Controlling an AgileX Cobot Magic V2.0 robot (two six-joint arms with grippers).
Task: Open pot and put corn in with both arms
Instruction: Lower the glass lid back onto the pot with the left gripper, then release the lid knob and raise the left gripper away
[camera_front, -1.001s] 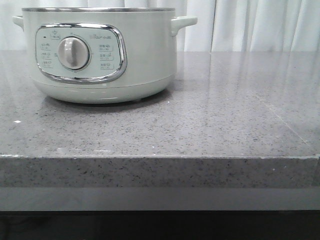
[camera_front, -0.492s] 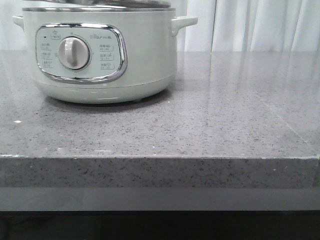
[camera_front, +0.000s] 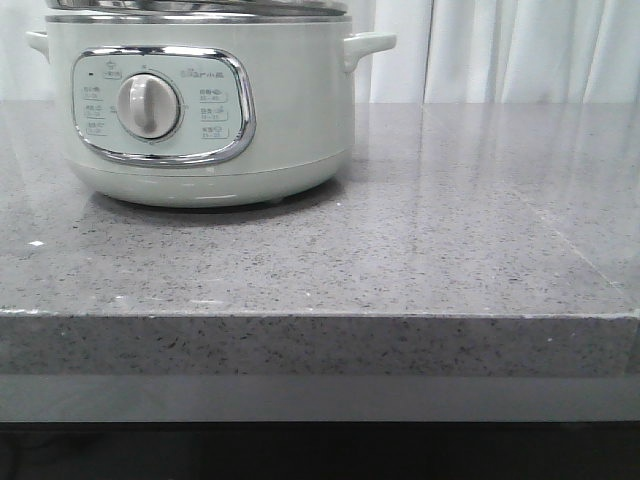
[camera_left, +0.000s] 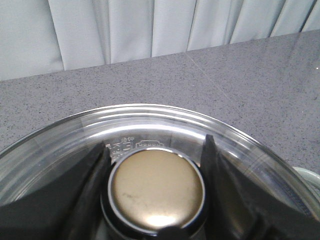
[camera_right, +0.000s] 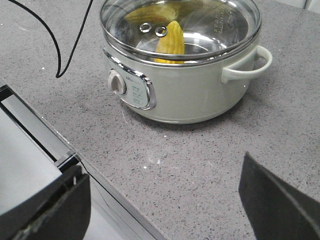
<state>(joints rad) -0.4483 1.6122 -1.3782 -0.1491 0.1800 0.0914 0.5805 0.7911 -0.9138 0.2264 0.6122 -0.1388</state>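
The left gripper (camera_left: 157, 200) has its two black fingers (camera_left: 87, 192) set either side of the round brass-coloured knob (camera_left: 156, 189) of a clear glass lid with a steel rim (camera_left: 150, 117). They flank the knob closely, but whether they press on it I cannot tell from the left wrist view. The right gripper (camera_right: 165, 200) hangs spread wide and empty above the grey speckled stone table (camera_right: 200, 165), well apart from the cooker.

The large round pale greenish-white electric pot (camera_front: 200, 110), with its chrome-framed control panel (camera_front: 160, 105), silver dial (camera_front: 148, 106) and small side handles (camera_front: 368, 45), stands on the table towards its far left. In the right wrist view the glass lid covers the mouth of the pot; in the front view its steel edge shows just above the pot's rim, though I cannot tell whether it is fully seated or a little raised.

The short bright yellow corn cob (camera_right: 170, 40) lies inside the pot, seen through the glass, with its reflection on the lid beside two small vent holes (camera_right: 153, 29).

By my judgement the main work is done: the corn is in the pot and the lid sits over it. What seems left is small, namely for the left gripper to let go of the knob and draw clear, once the lid sits true on the rim. The right arm has nothing to carry.
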